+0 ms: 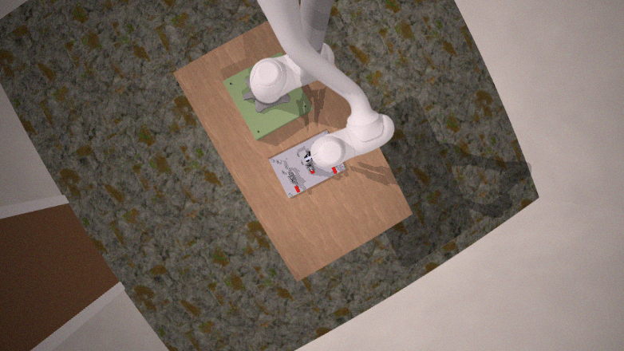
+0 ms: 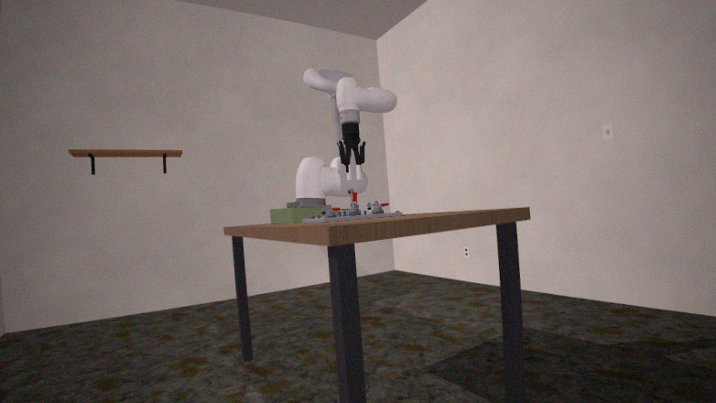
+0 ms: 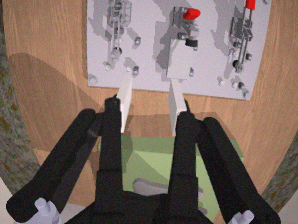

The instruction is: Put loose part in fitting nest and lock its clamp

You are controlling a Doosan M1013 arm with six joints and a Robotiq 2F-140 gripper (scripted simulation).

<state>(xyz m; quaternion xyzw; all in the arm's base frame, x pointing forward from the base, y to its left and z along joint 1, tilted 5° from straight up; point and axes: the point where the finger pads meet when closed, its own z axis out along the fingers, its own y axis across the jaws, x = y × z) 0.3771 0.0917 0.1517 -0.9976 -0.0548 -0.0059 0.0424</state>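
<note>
From above, the white jointed arm (image 1: pixel 322 74) reaches over the brown wooden desk (image 1: pixel 331 226) and its wrist covers part of the pale grey rectangular fixture plate (image 1: pixel 286 167), which lies just beside the green square base block (image 1: pixel 278 120). Two red clamp handles show at the plate's edge; the loose part cannot be made out here.

From the side, the black two-fingered tool (image 2: pixel 352 172) hangs upright, clear above the fixture plate (image 2: pixel 350 215), directly over an upright red-tipped clamp handle (image 2: pixel 353 196) without touching it.

From the wrist, the tool (image 3: pixel 148 102) is partly parted, its pale fingertips apart with nothing between them, over the plate's near edge. Beyond them stand three grey toggle clamps: the left one (image 3: pixel 117 3) with no red handle in view, the right one (image 3: pixel 244 23) with its red handle pointing away, the middle one (image 3: pixel 185 26) with its red handle turned sideways. Whether the part sits in a nest I cannot tell.
</note>
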